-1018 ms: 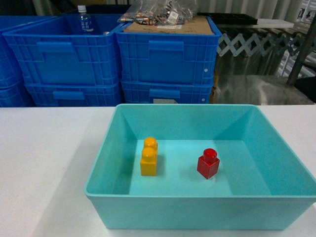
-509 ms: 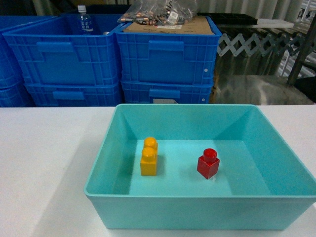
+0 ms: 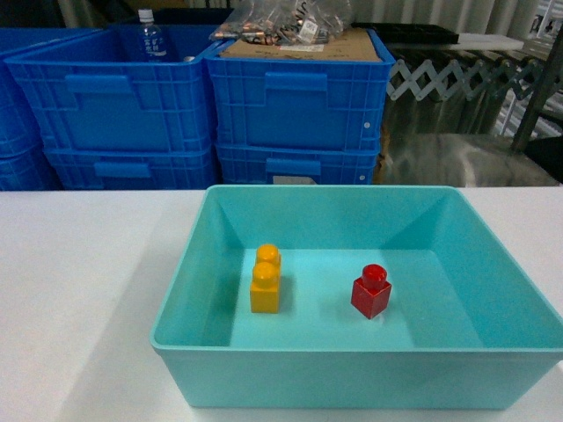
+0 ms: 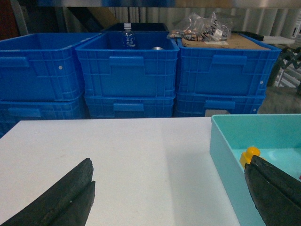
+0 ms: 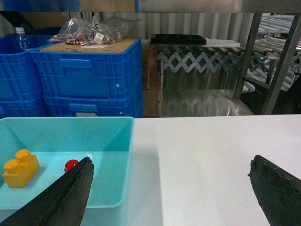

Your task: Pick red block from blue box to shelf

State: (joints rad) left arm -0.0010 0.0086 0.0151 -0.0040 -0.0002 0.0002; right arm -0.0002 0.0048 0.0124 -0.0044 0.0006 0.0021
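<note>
Red block (image 3: 371,291) is sitting ahead-left of my right claw (image 5: 171,188), inside the turquoise tub (image 3: 352,362); I am holding the jaws wide, empty, planning a vertical descent clear of the yellow brick (image 3: 266,280).

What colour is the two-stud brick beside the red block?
Yellow-orange brick, clearest in the head view.

Left claw (image 4: 169,197), right claw (image 5: 171,193): black, tapered, matte fingers.
</note>
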